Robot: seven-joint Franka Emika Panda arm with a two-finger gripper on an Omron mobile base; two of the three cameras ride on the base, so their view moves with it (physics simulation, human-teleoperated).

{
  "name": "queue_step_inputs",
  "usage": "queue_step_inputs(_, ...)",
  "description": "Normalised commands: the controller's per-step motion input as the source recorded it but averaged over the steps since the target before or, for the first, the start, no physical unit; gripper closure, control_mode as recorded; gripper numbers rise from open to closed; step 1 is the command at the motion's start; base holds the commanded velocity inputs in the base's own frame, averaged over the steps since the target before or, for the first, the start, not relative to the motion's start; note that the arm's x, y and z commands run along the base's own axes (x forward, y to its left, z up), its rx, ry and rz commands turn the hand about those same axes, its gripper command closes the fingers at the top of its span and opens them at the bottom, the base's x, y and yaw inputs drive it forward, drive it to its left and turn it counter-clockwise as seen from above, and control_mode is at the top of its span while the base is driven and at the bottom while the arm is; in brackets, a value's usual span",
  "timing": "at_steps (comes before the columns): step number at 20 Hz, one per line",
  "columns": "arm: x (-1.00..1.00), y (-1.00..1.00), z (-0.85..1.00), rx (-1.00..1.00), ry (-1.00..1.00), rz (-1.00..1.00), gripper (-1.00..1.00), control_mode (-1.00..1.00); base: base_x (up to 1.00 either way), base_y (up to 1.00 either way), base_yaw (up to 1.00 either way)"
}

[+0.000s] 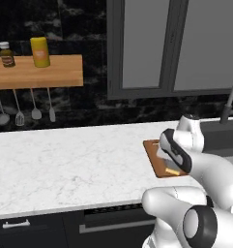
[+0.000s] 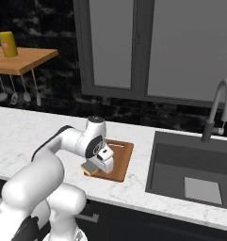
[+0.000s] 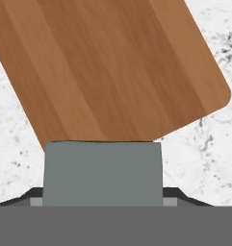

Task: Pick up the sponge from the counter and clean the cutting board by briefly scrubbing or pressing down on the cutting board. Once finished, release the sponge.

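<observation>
Even, soft light is falling across the rendered scene — sharp, glare-free, with faint shadow lying just under the gripper (image 2: 99,165).

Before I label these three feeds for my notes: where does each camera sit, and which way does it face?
Left base view: behind the arm's left, facing forward and down at the counter; arm at lower right.
Right base view: behind its right, over the sink; arm at lower left.
Hand view: on the hand, looking down at the sponge.
All share the cutting board.
</observation>
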Motion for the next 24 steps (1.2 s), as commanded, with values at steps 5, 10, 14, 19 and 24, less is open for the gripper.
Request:
queue_step_inputs(5, 0.09, 0.0, -0.3, 0.0, 0.03, 0.06, 1.0, -1.0, 0.0, 0.0, 0.0)
queue_step_inputs(10, 0.13, 0.0, -0.08, 0.0, 0.01, 0.07, 1.0, -1.0, 0.0, 0.0, 0.0)
queue_step_inputs(14, 0.02, 0.05, 0.0, 0.0, 0.0, 0.14, 1.0, -1.0, 0.0, 0.0, 0.0)
queue_step_inputs(19, 0.12, 0.11, 0.0, 0.0, 0.0, 0.06, 1.0, -1.0, 0.0, 0.0, 0.0)
queue_step_inputs(24, 0.29, 0.12, -0.02, 0.0, 0.0, 0.0, 1.0, -1.0, 0.0, 0.0, 0.0)
